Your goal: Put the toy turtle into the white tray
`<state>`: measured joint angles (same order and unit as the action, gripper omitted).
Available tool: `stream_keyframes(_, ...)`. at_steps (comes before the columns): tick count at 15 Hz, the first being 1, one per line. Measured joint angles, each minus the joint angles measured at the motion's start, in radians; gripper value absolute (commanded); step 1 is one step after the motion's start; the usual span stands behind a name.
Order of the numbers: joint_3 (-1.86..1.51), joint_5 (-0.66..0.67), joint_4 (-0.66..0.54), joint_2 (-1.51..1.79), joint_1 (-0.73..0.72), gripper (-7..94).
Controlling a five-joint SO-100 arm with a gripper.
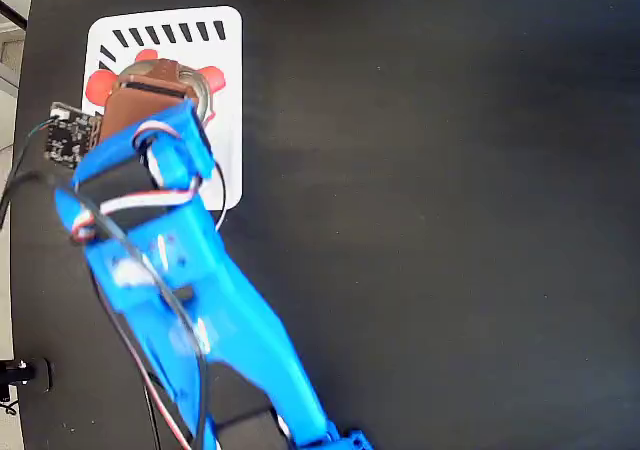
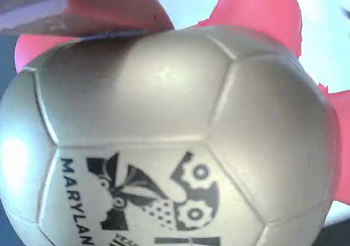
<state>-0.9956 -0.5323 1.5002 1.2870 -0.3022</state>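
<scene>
Resting on white tray [image 1: 228, 120], toy turtle [image 1: 205, 85] under fingers [image 1: 160, 78]; heading, long axis, grip unclear.

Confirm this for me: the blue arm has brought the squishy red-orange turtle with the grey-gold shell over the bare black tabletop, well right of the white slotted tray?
Not quite. In the fixed view the squishy red-orange turtle with the grey-gold shell sits over the white slotted tray at upper left, not over the bare black tabletop. The blue arm does reach to it there.
</scene>
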Motion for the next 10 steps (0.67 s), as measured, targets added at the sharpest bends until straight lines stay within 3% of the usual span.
stream_keyframes(5, 0.094, 0.143, 0.000, -0.190, 0.006, -1)
stream_keyframes(10, 0.192, 0.038, 0.014, -0.344, -0.003, -1)
